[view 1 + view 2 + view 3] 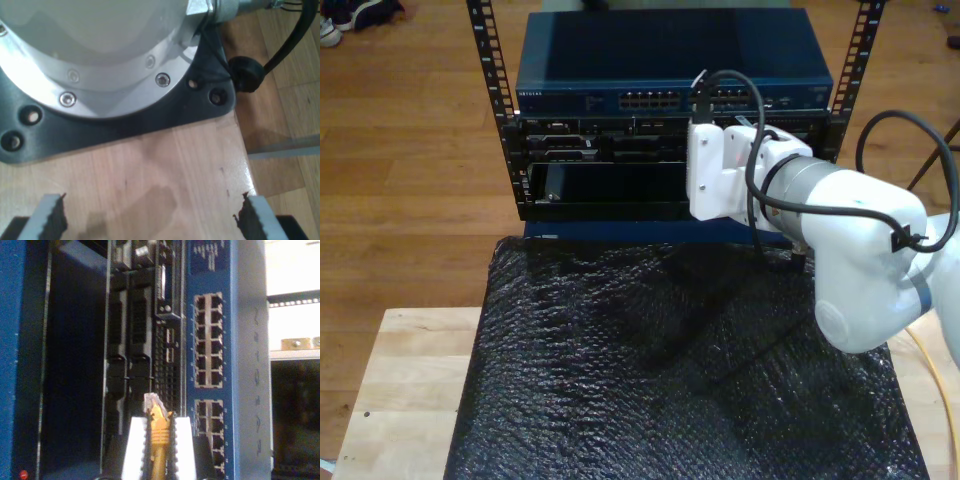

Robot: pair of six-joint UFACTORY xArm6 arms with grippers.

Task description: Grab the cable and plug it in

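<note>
The second gripper [159,440] is clamped on the yellow cable [158,432] just behind its clear RJ45 plug [151,401], which juts past the fingertips so it can lead into a socket. The network switch [215,340] and its port rows sit just beyond the plug. The first gripper [150,215] idles with fingers spread, empty, over the wooden table [165,165] near an arm's base [100,75].

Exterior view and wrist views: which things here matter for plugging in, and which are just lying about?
For the job:
- the cable, plug forward, clamped in my second gripper
- the blue switch with its rows of ports

Lying about:
- black mat
- wooden table
- my first gripper, open over bare wood
</note>
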